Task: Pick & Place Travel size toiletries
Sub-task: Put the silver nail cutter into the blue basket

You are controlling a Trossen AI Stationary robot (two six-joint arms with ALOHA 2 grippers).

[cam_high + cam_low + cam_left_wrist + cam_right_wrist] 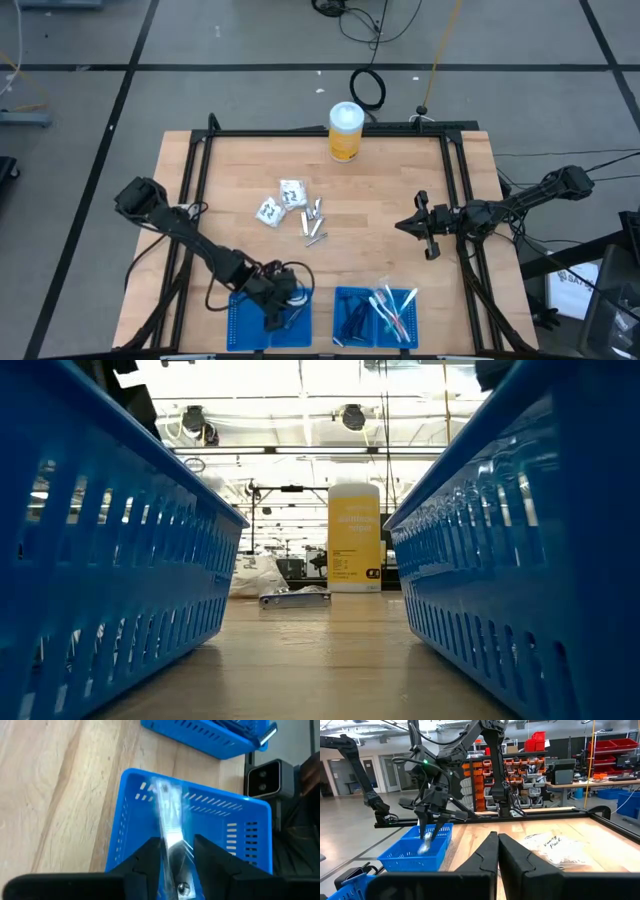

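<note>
The left gripper (277,312) is hanging over the left blue tray (131,810) at the desk's (380,240) near edge. Its jaws are standing slightly apart with a silver nail clipper between them, its long axis running straight out ahead of the fingers (210,855), its far end blurred; I cannot tell whether they are gripping it. More silver nail clippers and white packets (281,202) are lying mid-desk. The right gripper (428,228) is waiting at the right side, jaws closed and empty. Brushes (393,305) are lying in the right tray (343,299).
</note>
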